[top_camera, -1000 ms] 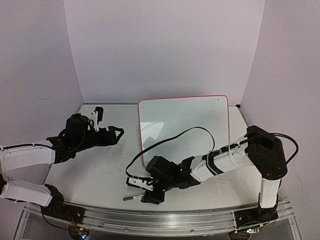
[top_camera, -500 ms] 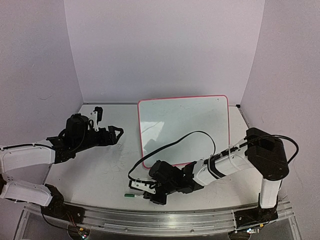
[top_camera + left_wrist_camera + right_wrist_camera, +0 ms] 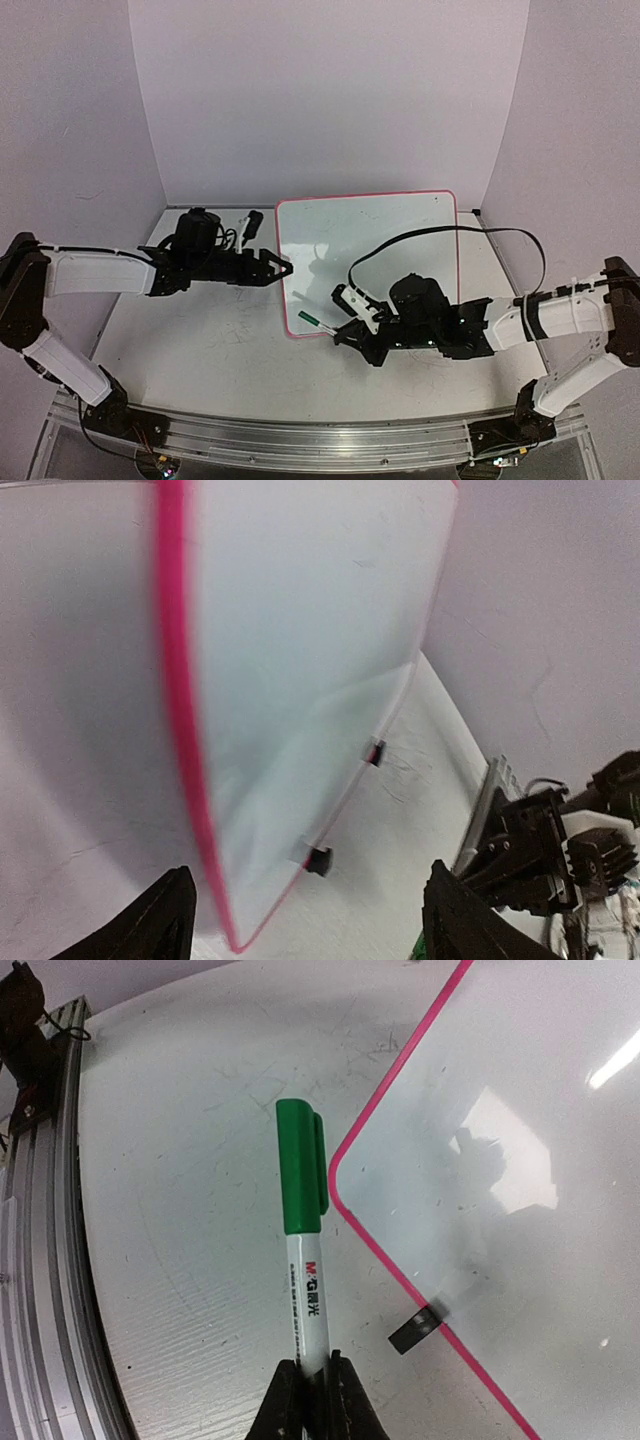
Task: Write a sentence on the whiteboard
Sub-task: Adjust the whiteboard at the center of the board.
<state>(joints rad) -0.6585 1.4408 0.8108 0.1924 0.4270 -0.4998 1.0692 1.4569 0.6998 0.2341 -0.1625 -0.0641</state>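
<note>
The whiteboard filled the back middle of the table, with the left gripper crowding its left edge. The right gripper and green marker blocked its near-left corner. Bare tabletop ran wide across the front left.

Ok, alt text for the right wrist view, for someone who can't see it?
The right gripper, shut on a white marker with its green cap on, holds it pointing away over the table. To the right is a corner of the whiteboard, pink-framed, with a black clip at its edge and no writing in view.

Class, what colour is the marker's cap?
The marker's cap is green; the right wrist view shows it best.
</note>
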